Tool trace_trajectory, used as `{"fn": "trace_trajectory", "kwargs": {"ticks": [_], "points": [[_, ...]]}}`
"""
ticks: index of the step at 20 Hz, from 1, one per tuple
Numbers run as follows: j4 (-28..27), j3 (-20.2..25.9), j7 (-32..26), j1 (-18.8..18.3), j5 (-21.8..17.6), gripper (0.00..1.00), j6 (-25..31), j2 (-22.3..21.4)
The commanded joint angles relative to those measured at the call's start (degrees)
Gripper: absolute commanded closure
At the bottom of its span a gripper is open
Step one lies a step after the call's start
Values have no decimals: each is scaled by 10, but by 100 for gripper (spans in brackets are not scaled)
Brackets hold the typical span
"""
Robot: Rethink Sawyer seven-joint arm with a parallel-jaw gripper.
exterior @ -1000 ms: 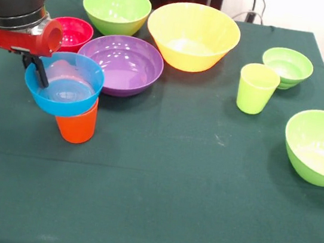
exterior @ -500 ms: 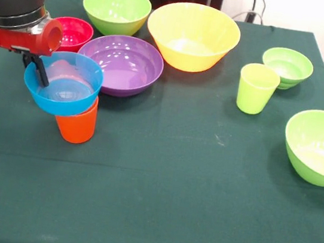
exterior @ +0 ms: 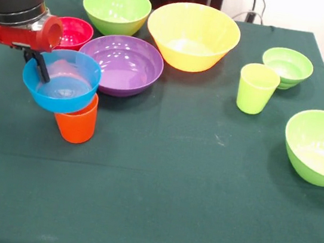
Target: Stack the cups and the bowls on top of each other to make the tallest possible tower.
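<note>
My gripper (exterior: 37, 65) is at the left of the front view, shut on the left rim of the blue bowl (exterior: 63, 92). The bowl sits tilted over the mouth of the orange cup (exterior: 77, 124), shifted to the cup's left. I cannot tell whether bowl and cup touch. The magenta bowl (exterior: 75, 32) is just behind the gripper. The purple bowl (exterior: 124, 65), the yellow bowl (exterior: 192, 35) and a lime green bowl (exterior: 116, 9) stand further back. A lime green cup (exterior: 256, 87) is at the right. No red cup shows.
A small lime green bowl (exterior: 287, 66) stands behind the green cup. A larger lime green bowl (exterior: 320, 147) sits at the right edge. The green tablecloth (exterior: 162, 206) covers the table. The table's left edge runs close beside the gripper.
The gripper and the blue bowl have shifted slightly left and up. The orange cup has stayed in place.
</note>
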Motion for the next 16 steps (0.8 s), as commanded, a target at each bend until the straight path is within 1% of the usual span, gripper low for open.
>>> {"fn": "trace_trajectory", "kwargs": {"ticks": [1, 5, 9, 16], "points": [[52, 12, -164, -5, -26, 100, 12, -5], [46, 17, -163, -1, -26, 100, 11, 9], [60, 17, -150, -1, -28, 100, 0, 9], [41, 20, -140, 12, -28, 100, -7, 28]]}}
